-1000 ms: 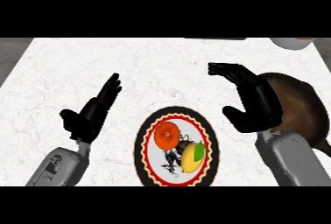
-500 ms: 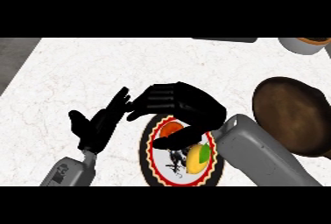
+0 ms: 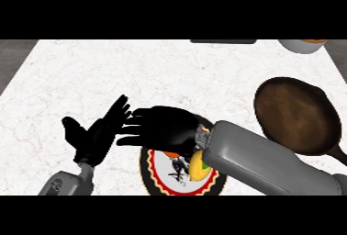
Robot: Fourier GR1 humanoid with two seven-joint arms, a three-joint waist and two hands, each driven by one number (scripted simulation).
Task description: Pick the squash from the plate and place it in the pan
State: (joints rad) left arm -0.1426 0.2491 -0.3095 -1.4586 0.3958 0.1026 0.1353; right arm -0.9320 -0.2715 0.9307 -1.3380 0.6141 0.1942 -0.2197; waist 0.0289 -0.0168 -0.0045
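Squash (image 3: pixel 197 166): one, yellow-green, lying on the plate (image 3: pixel 154 176), partly hidden beneath the right forearm; not yet lifted. Plate: one, round, patterned rim, with an orange item (image 3: pixel 175 156) mostly covered. Right hand (image 3: pixel 165 130): one, above the plate's far edge, fingers spread and holding nothing. Left hand (image 3: pixel 95 135): one, fingers straight, resting beside the plate. Pan (image 3: pixel 296 114): one, dark, holding nothing, well apart on the worktop (image 3: pixel 149 69). Grasp, carry and placement all remain.
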